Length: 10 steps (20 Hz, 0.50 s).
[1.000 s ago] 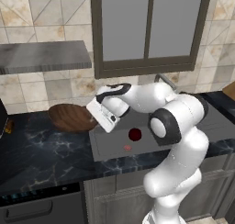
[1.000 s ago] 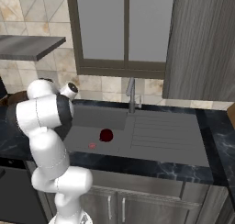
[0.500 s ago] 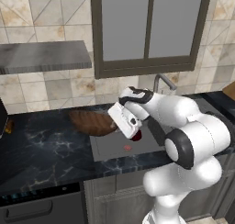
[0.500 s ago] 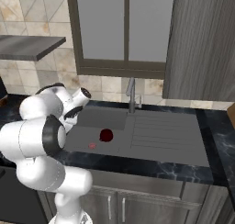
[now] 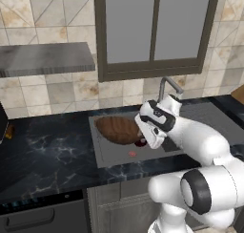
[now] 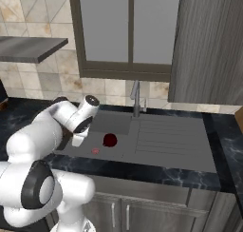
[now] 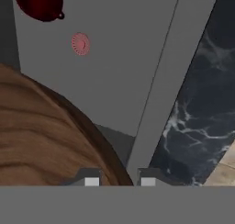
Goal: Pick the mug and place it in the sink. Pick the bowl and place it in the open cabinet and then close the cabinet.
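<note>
Even, soft rendered light, faint shadows, slightly coarse detail.

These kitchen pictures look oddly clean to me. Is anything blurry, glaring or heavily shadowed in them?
Left base view: even, flat light, only a soft shadow under the bowl in the sink. Right base view: sharp throughout, no glare on the faucet, and the mug reads clearly. Hand view: the wood grain close to the camera looks smeared and soft, and the counter shows no reflections.

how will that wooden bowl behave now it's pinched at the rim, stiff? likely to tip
The bowl looks like solid grained wood, so probably stiff. It is wide and shallow, and the gripper holds it at one edge, so it may sag or swing. The smooth rim could slip.
</note>
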{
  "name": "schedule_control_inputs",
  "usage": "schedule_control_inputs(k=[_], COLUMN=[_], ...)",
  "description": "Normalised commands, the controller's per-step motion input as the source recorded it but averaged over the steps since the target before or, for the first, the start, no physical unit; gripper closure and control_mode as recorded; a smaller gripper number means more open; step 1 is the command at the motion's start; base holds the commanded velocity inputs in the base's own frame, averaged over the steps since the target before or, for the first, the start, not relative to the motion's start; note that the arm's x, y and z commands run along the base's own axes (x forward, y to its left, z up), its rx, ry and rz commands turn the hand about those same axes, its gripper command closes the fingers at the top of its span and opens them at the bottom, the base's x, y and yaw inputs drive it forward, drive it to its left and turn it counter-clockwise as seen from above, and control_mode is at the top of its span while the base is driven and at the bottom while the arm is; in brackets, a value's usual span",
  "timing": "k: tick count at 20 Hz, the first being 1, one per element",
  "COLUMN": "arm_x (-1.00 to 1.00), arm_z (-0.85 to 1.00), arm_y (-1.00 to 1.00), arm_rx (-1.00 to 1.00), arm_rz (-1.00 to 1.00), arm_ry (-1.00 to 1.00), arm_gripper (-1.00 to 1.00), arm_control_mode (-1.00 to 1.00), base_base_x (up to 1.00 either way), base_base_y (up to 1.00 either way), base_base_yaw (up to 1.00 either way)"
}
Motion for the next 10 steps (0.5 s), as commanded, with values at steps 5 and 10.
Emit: schedule_control_inputs(k=[5, 10], arm_x=[-0.17, -0.43], arm_z=[0.00, 0.23], arm_y=[-0.73, -0.40], arm_rx=[-0.28, -0.11], arm_rz=[-0.26, -0.22], arm_ry=[0.00, -0.08], arm_gripper=[1.00, 1.00], arm_control_mode=[-1.00, -1.00], base_base_x=[0.00, 0.00], base_base_y=[0.00, 0.00], base_base_yaw=[0.00, 0.00])
